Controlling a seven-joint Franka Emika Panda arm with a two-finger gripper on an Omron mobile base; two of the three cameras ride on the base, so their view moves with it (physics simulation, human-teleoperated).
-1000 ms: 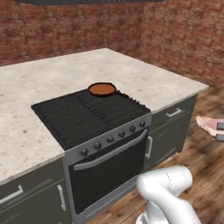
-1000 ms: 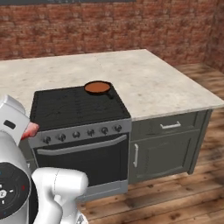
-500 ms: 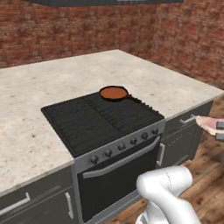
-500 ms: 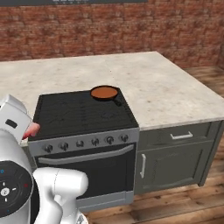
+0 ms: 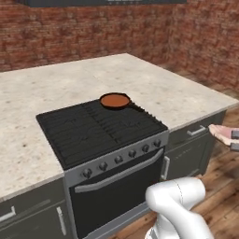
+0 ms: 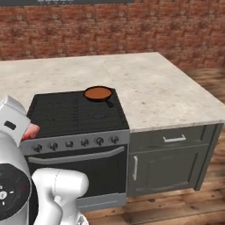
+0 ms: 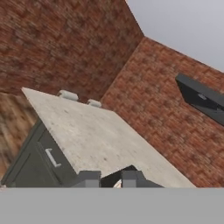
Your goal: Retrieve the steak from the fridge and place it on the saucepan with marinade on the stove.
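The black-topped stove [image 5: 102, 126] [image 6: 74, 112] stands in front of me. On its back right burner sits the saucepan [image 5: 115, 100] [image 6: 98, 93], filled with orange-brown marinade [image 5: 115, 99]. My gripper [image 5: 235, 140] [image 7: 110, 179] hangs off to the right of the stove, out over the floor, shut on the pale pink steak [image 5: 223, 133]. From the right base camera the steak [image 6: 30, 131] peeks out behind my white hand. A sliver of the steak [image 7: 117, 184] shows between the fingertips [image 7: 89, 178] in the hand view. The fridge is out of view.
A speckled beige counter [image 5: 186, 100] [image 6: 162, 88] wraps around the stove, above dark cabinets with drawers [image 6: 173, 162]. Brick walls [image 5: 93, 32] rise behind it. A dark hood [image 7: 201, 98] hangs over it. The floor is wood [image 6: 211, 193].
The whole picture has shifted a little, so the base has moved. The steak stays in the gripper, at the same spot beside the arm.
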